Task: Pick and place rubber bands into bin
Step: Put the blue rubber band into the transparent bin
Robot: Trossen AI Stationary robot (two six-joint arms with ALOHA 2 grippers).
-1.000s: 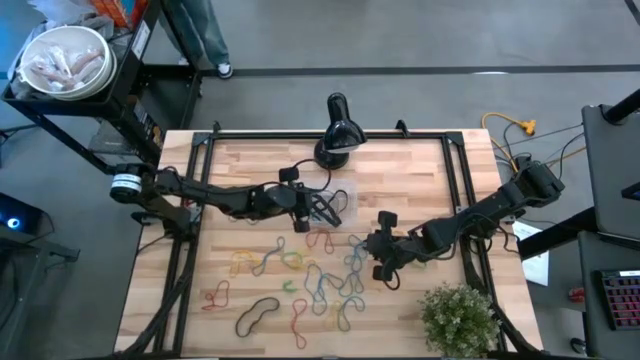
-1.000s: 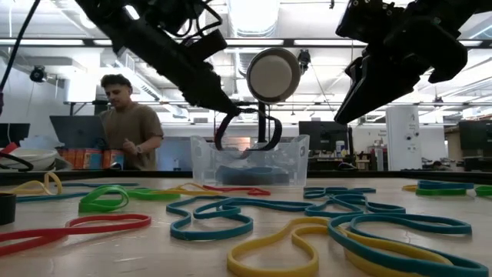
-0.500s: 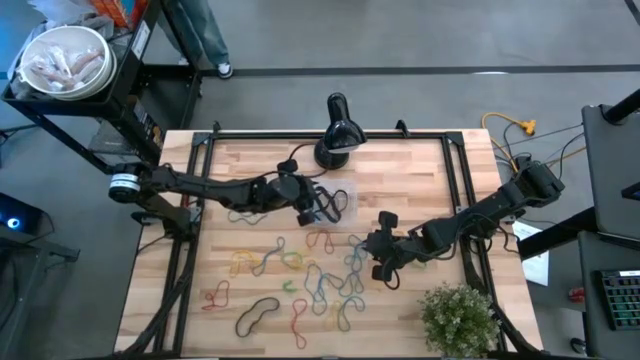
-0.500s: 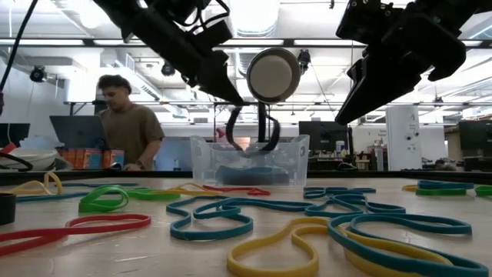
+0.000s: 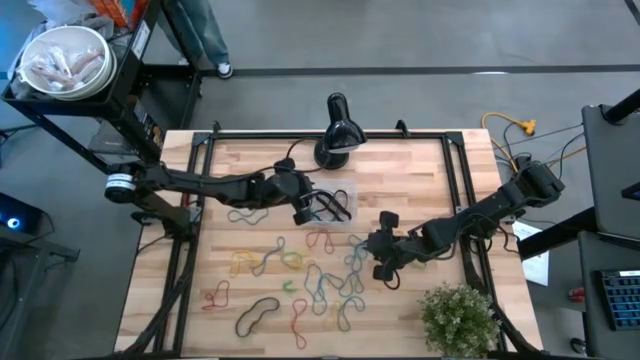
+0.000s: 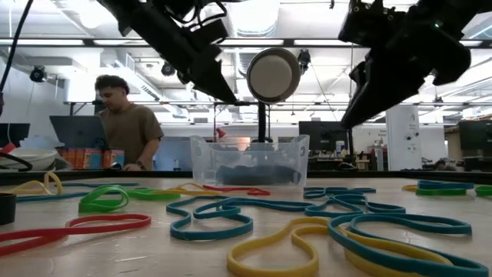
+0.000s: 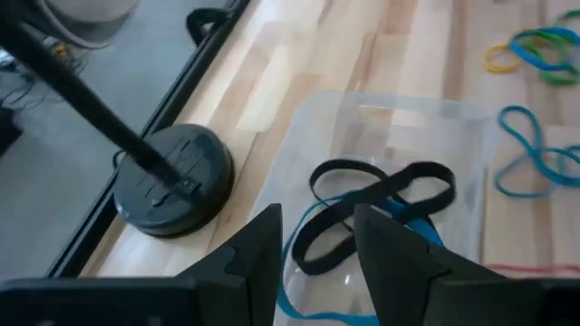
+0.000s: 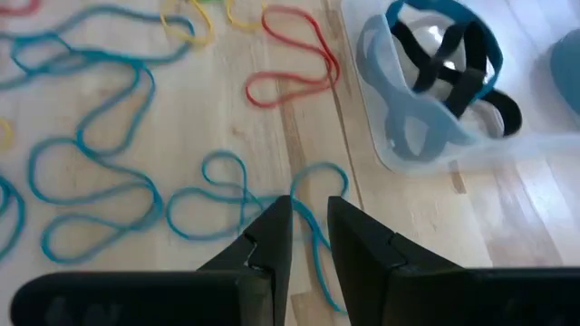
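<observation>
I'm looking at the bin [image 5: 335,203], a clear, round-cornered plastic tray on the pale wood-plank table [image 5: 420,170], with a flat black rubber band [image 7: 376,204] and a thin blue one [image 8: 399,81] lying inside. My left gripper [image 7: 317,249] hovers just above the bin, fingers parted, holding nothing. My right gripper [image 8: 308,231] hangs beside the bin over loose blue loops [image 8: 100,195], fingers slightly apart, empty. A black lamp base [image 7: 172,177] stands just beside the bin. A person [image 6: 127,123] stands beyond it.
</observation>
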